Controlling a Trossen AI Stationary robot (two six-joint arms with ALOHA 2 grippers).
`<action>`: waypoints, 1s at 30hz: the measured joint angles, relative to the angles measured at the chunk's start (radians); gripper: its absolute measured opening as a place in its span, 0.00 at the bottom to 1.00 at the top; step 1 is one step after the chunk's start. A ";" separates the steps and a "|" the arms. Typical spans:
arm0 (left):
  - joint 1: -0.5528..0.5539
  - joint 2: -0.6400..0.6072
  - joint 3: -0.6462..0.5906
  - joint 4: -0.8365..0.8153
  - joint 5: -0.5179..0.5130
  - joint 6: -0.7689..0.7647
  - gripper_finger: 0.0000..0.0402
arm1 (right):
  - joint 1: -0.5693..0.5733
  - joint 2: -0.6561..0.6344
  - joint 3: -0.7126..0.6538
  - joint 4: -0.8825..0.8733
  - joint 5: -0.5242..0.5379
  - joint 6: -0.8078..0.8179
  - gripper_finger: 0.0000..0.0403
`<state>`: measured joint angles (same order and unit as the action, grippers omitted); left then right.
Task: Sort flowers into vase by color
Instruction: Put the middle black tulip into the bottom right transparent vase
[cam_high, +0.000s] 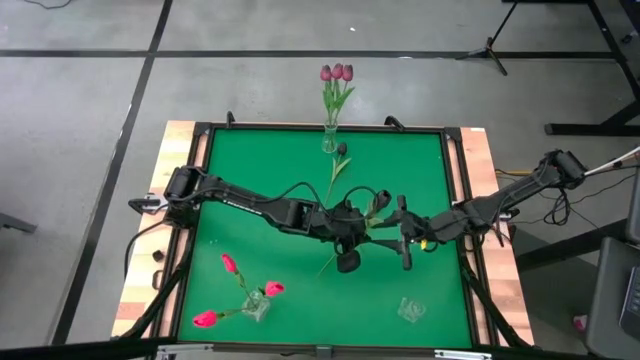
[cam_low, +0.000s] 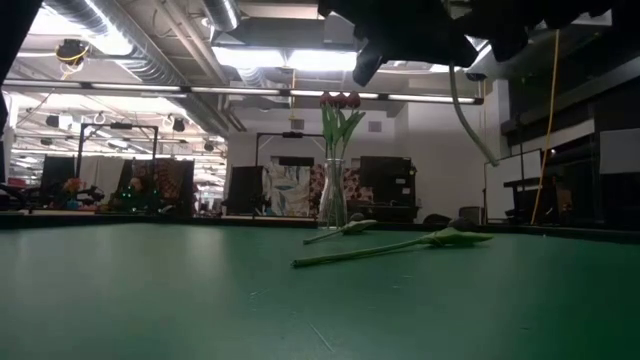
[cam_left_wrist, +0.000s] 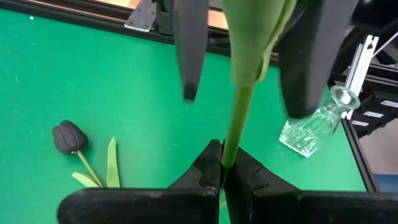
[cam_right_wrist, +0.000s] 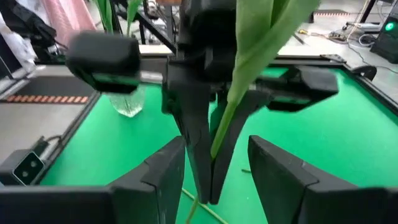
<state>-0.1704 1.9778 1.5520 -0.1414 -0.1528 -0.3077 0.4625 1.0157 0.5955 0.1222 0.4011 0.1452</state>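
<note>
Green felt covers the table, framed in pale wood, and both dark arms reach in to meet just right of its middle. Three clear glass vases stand on it: a slim one at the far edge with three mauve-purple tulips upright in it, a squat one near the front left holding three bright pink-red tulips that splay outward, and another near the front right with no flowers in it. Two loose tulips lie flat on the felt near the centre, one with a near-black head on a thin green stem with narrow leaves, the other a long green stem stretched across the cloth. The tulip being handled has a thick green stem wrapped by a broad leaf; its head is out of sight. The left gripper is clamped tight on that stem, fingers pressed together around it, above the felt at mid-table. The right gripper faces it from the other side with its two fingers standing apart on either side of the same stem and of the left gripper's tips, not pressing on either as far as can be seen.
</note>
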 joint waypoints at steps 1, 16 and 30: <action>-0.002 0.000 0.000 0.000 0.000 0.000 0.00 | -0.006 0.011 0.000 0.000 -0.001 0.000 0.44; -0.004 0.000 0.000 -0.012 0.002 0.003 0.00 | -0.125 0.057 0.000 0.063 -0.154 0.006 0.44; 0.001 0.000 0.000 -0.027 0.001 0.003 0.00 | -0.125 0.078 0.000 0.070 -0.170 0.006 0.21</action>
<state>-0.1696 1.9778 1.5520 -0.1680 -0.1516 -0.3042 0.3378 1.0934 0.5957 0.1921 0.2311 0.1507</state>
